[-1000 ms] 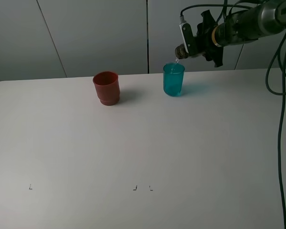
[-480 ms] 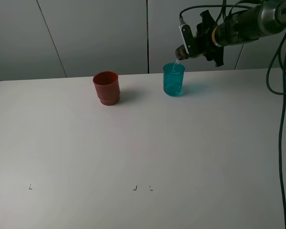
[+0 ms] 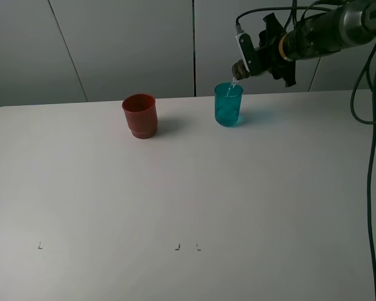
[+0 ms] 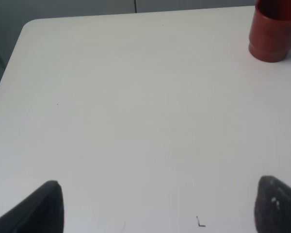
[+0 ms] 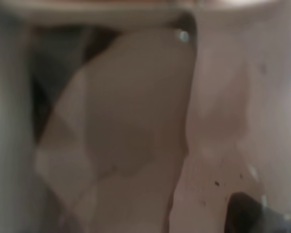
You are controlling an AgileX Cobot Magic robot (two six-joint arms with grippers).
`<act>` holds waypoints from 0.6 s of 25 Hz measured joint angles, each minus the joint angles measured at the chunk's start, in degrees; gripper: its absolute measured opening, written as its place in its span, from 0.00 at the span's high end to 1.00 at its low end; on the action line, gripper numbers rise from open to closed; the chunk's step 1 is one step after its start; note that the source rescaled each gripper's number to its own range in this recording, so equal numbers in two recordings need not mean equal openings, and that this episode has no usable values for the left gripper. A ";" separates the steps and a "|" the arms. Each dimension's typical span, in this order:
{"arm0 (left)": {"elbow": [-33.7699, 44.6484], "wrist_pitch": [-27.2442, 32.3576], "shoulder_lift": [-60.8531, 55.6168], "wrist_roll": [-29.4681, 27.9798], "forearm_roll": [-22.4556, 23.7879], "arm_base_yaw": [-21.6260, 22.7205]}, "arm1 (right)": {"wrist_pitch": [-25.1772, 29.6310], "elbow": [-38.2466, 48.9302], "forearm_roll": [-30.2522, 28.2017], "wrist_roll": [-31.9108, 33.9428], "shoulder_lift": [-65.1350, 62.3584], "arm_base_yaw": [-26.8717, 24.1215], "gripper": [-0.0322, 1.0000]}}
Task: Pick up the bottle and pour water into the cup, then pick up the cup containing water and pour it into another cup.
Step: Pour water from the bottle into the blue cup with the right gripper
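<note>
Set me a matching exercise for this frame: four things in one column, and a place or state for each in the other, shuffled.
Things
1. bottle
2. teal cup
3. red cup
4. left gripper

Places or states
A. jaws open, holding nothing
B. upright, standing apart to the left in the high view, nothing above it
C. tipped over, mouth just above a cup's rim
D. upright, directly under the bottle's mouth

Pairs: 1-C, 2-D, 3-B, 4-A

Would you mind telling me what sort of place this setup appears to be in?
Probably a robotics lab bench: a plain white table with small corner marks, plain grey wall panels, and a cabled arm.
</note>
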 joint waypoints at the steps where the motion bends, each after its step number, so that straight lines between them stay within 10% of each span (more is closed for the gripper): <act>1: 0.00 0.00 0.00 0.00 0.00 0.00 | 0.00 -0.02 0.00 0.00 0.00 0.00 0.97; 15: 0.00 0.00 0.00 0.00 0.00 0.00 | 0.00 -1.21 -0.94 0.34 0.00 0.00 0.97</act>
